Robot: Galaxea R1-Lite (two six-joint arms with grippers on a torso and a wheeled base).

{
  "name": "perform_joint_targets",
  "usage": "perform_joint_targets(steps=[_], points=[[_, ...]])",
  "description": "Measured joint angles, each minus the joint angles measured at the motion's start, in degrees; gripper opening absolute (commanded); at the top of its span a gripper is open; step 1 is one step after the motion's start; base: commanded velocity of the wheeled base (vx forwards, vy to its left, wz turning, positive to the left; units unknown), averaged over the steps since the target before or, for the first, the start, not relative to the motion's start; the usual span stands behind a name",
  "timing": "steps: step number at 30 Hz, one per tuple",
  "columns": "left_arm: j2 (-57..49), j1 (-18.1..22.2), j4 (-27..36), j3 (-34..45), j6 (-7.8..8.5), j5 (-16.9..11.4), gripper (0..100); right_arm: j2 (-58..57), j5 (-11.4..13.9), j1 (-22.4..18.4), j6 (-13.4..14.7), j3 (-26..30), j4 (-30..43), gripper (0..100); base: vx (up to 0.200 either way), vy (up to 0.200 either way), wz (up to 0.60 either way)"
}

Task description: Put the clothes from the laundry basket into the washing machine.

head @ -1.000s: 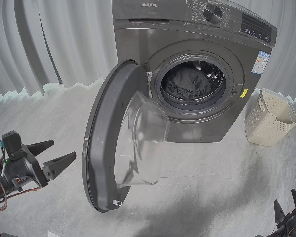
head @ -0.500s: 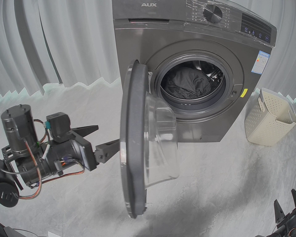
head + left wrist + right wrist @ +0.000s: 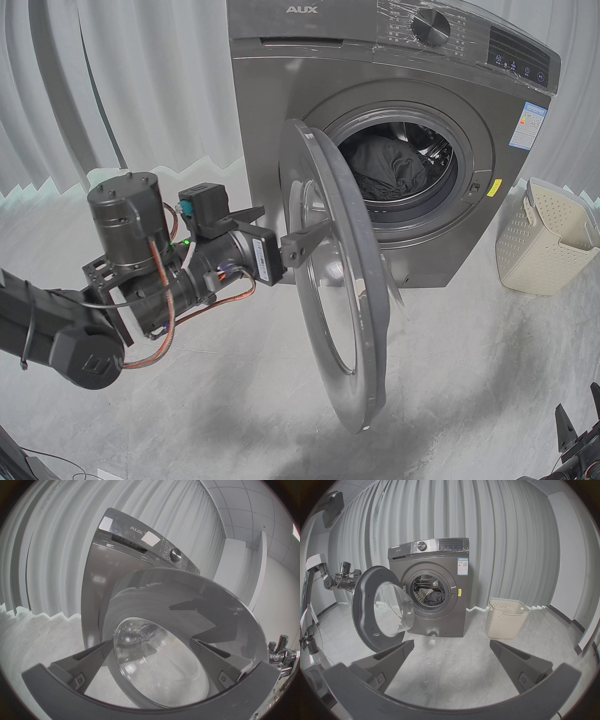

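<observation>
Count: 2 grippers, 1 washing machine, 1 door, 1 laundry basket, 1 dark heap of clothes (we cannot count the pieces).

Left gripper (image 3: 295,217): jaws spread wide, holding nothing. Directly ahead of it is the outer face of the door (image 3: 350,281), which stands partly swung and at an angle to the drum opening. One finger's tip (image 3: 319,230) appears to touch that face, while the other is apart from it.

Past the door is the washing machine (image 3: 281,81), with the clothes (image 3: 387,165) lying inside the drum.

Laundry basket (image 3: 550,244): on the floor (image 3: 437,375), well apart from the left gripper, just beside the machine's far side.

Right gripper (image 3: 451,642): jaws spread, empty. The machine and basket are well ahead of it.

Farthest back is the curtain (image 3: 156,81).
</observation>
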Motion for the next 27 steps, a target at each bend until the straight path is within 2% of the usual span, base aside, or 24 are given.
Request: perform_joint_targets(steps=[13, 22, 27], points=[[11.12, -0.17, 0.29, -16.02, -1.66, 0.84, 100, 0.02, 0.00, 0.02, 0.04, 0.00, 0.02, 100, 0.000, 0.000, 0.00], [18.83, 0.63, 0.44, -29.22, -4.64, 5.62, 100, 0.02, 0.00, 0.05, 0.09, 0.00, 0.02, 100, 0.000, 0.000, 0.00], [22.91, 1.57, 2.57, -35.36, -6.46, 8.79, 100, 0.02, 0.00, 0.05, 0.09, 0.00, 0.02, 100, 0.000, 0.000, 0.00]])
